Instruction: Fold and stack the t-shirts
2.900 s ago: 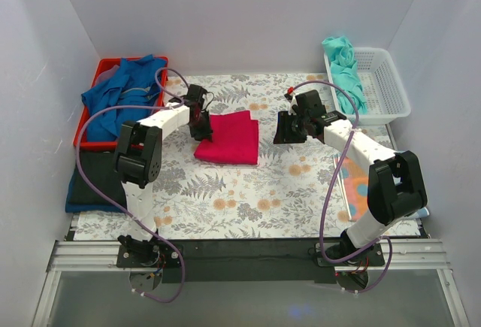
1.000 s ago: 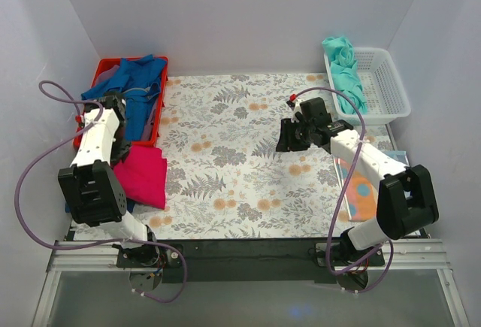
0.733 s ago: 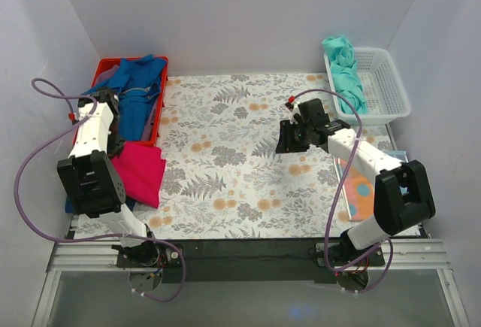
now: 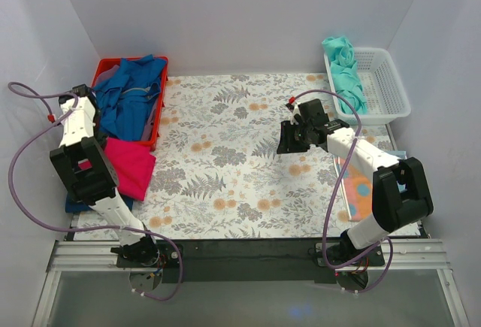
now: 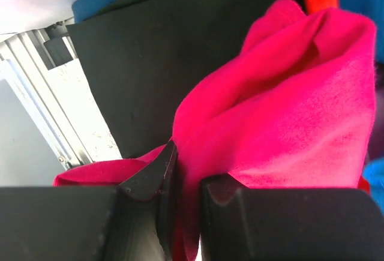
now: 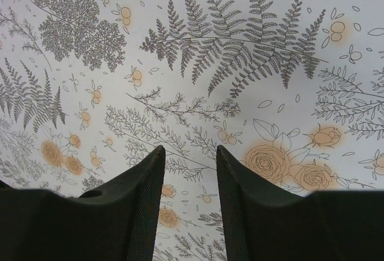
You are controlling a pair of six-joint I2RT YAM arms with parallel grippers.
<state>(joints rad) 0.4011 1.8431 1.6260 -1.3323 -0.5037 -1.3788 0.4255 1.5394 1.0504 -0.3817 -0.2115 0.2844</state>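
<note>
One pink tee (image 5: pixel 288 123) was clamped in left gripper (image 5: pixel 180 201) jaws, right gripper (image 6: pixel 189 201) jaws apart, empty; land it square on black tee (image 5: pixel 150 69).

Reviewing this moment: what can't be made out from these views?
1. Top view: folded black and blue t-shirts lie mostly under the crimson-pink t-shirt and left arm; count unclear.
2. Top view: orange-and-blue spotted patchwork cloth, half hidden by the right arm.
3. Top view: blue garments heaped in the red plastic bin; bunching hides how many.
</note>
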